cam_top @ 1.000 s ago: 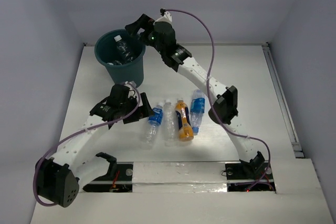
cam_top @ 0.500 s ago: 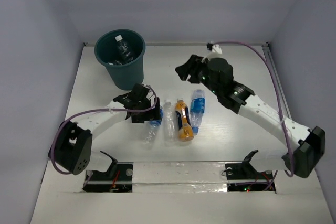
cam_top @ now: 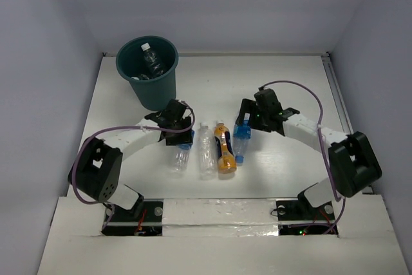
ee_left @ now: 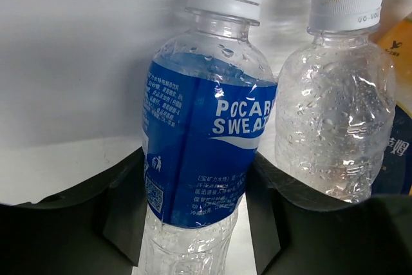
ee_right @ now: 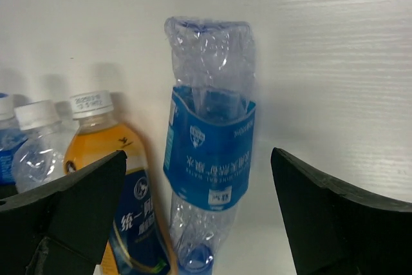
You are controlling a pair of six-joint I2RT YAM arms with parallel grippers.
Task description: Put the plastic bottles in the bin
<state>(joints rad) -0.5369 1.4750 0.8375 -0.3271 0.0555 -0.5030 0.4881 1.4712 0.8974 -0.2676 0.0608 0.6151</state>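
Overhead, the dark teal bin (cam_top: 149,85) is standing at the far left of the white table (cam_top: 290,82). A white cap and clear plastic are showing inside it, but the binned bottles (cam_top: 152,61) are too shadowed to count.

Four bottles are lying side by side on the table, well apart from the bin. The left gripper (cam_top: 178,134) is hiding the far end of the left blue bottle (cam_top: 180,157), and the right gripper (cam_top: 244,122) is hiding the far end of the right blue bottle (cam_top: 240,145). The clear bottle (cam_top: 206,152) and the orange bottle (cam_top: 224,154) are lying between those two.

From the left wrist, the left blue bottle's base is running off the bottom edge, and only a sliver of orange is peeking in at the right. The black fingers (ee_left: 125,214) are closing on the labelled body, one against each side. The plastic is smooth and beaded with droplets, and the cap is white and ribbed. The clear bottle is lying just beside it.

From the right wrist, the jaws are standing wide apart, touching nothing. The right blue bottle is lying between them with bare table on its right side, crumpled and creased, its near end cut off. The orange bottle is lying just beside it, its dark label partly hidden by a finger
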